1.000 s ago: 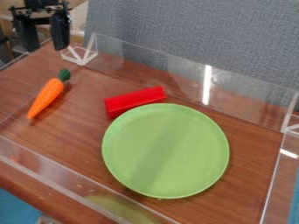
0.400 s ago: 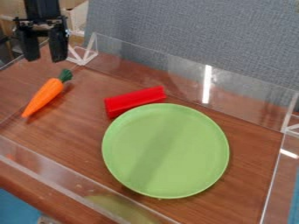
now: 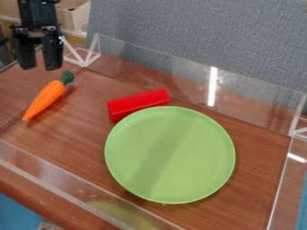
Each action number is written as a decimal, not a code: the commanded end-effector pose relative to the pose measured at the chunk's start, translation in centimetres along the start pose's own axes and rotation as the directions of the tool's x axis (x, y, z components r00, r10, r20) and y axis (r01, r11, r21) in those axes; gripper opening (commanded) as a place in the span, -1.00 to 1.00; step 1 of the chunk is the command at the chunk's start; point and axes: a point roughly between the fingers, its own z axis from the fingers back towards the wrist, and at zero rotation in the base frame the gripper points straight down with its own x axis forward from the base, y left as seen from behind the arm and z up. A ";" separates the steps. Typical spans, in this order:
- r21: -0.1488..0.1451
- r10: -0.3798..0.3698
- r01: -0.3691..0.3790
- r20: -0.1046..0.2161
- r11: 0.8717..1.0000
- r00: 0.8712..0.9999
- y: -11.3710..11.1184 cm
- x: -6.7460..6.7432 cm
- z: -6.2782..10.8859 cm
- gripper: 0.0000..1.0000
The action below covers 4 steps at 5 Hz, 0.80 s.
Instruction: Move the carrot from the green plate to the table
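Camera view. The desk is a glossy reddish-brown wood-grain surface bordered by clear acrylic walls, with a grey panel behind its far edge. The carrot, orange with a dark green stub top, lies directly on the desk near the left edge, clear of the plate; its green end points toward the far left corner and its tapered tip toward the near left. The green plate, round, flat and light green, sits toward the near right part of the desk and carries nothing. A red rectangular block lies between carrot and plate, just beside the plate's far rim; whether the two touch cannot be told. The end effector hangs at the far left corner, above and beyond the carrot's green end, pointing steeply downward. Its two dark fingers stand wide apart with nothing between them, and they are apart from the carrot.
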 end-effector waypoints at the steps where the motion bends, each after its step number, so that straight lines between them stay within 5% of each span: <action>1: 0.019 -0.070 0.070 0.044 0.997 0.997 -0.2 -1.0 1.5 -1.00; 2: 0.025 -0.134 0.133 0.038 0.991 0.990 -0.4 -1.1 1.2 1.00; 4: 0.007 -0.088 0.088 0.084 0.996 0.993 -1.2 -1.0 2.2 1.00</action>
